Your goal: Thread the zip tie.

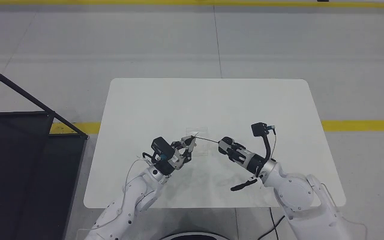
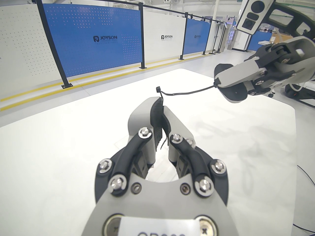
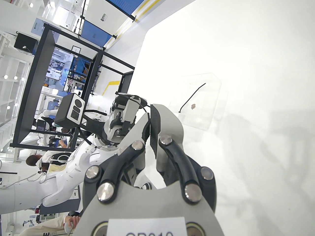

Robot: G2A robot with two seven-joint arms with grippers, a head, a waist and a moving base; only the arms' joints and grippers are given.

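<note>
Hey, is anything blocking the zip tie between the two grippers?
Nothing visible does. The zip tie spans open air from the left gripper to the right gripper, above the table.

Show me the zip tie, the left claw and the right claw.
zip tie [image 2: 189, 92]: left wrist view, middle of its black strap.
left claw [image 2: 161, 104]: left wrist view, between its fingertips, shut on the zip tie.
right claw [image 2: 218, 84]: left wrist view, between its fingertips, at the strap's end.
</note>
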